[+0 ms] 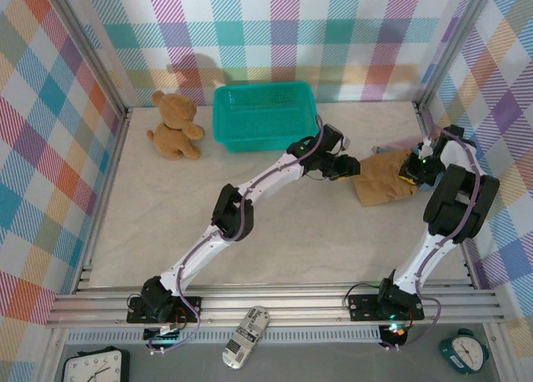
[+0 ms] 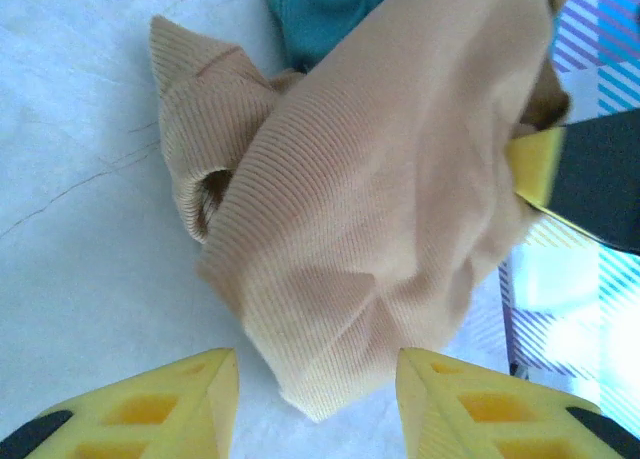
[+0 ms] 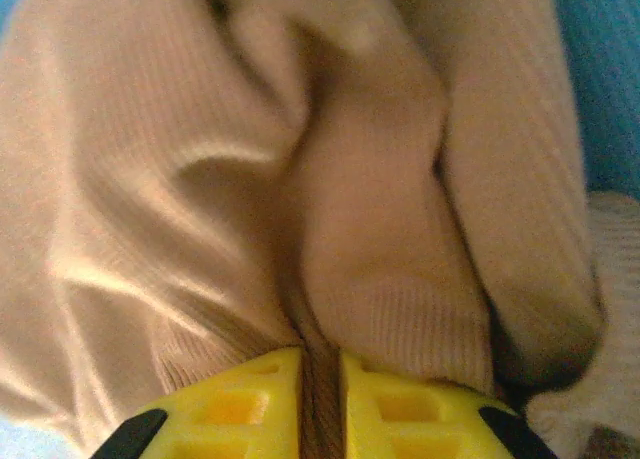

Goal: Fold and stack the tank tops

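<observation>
Our right fingers point(image 1: 409, 167) clench the ochre tank top point(image 1: 379, 187); it lies at three o'clock from our spread left fingers point(image 1: 349, 166), just beside.

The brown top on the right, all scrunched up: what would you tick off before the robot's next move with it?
1. Right hand grips the ochre top: ok, a fold is pinched between its fingers.
2. Left hand ready to take hold: ok, open, the top's corner seen between its parted fingers, not clamped.
3. Top lying flat: not ok, bunched and creased.
4. Nothing else caught in the grip: cannot tell; blue cloth lies against the top.
5. Basket and teddy bear out of the way: ok, both well to the left.
</observation>
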Robot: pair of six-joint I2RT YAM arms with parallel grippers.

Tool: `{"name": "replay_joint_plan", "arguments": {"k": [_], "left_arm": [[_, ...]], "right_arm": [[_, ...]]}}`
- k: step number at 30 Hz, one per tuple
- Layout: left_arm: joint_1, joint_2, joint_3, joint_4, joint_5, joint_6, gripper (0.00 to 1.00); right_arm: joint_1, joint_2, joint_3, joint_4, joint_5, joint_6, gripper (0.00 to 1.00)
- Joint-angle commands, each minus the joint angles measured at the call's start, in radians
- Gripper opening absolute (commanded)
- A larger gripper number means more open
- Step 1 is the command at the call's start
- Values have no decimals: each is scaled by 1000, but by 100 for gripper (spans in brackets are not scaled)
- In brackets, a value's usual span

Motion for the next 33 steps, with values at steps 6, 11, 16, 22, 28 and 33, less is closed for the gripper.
{"name": "replay_joint_plan", "arguments": {"k": [6,11,16,22,28,33], "left_arm": [[32,-231,-166,-137,-21,154,48],[73,-364,-232,-303,-77,276,56],[140,-706,-655,-321,-228,397,65],[350,-1137,-1308,-159,-424,485,84],[596,-1334,-1756,189,-512,582,93],[701,-1365,-1980,519,-529,629,100]], "right_arm": [[-49,27,23,38,41,-21,23],[-85,-56,35,65,-64,17,39],[-85,-267,-130,191,-183,-12,63],[-20,-577,-525,563,-162,124,99],[168,-687,-770,815,57,217,99],[368,-625,-835,922,284,273,99]]}}
